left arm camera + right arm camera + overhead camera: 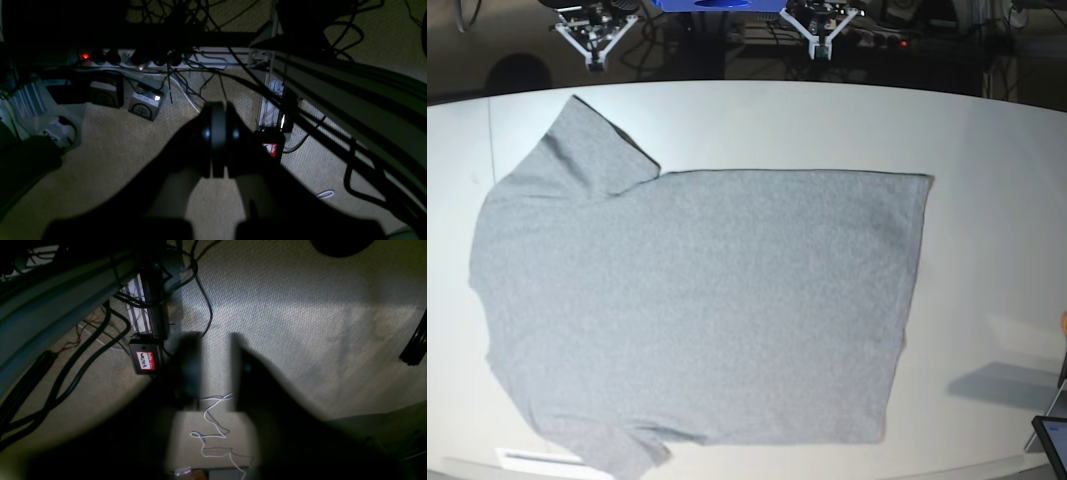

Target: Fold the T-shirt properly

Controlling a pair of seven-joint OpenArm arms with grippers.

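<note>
One grey T-shirt [697,300] lies flat on the white counter [987,210], plain side up, well apart from both end effectors. Left end effector [218,140] and right end effector [216,373] hang off the counter over carpet [300,323], both dark, blurred; left fingers pressed together, right fingers slightly apart. Shirt's lower sleeve cut off by frame edge.

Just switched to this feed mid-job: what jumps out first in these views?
The grey T-shirt dominates the base view, spread flat and unfolded, plain side up, on the white table. Both arms are off the table: the left gripper hangs shut and the right gripper slightly open over carpet and tangled cables, near a black box labelled "hello WALTER".
</note>
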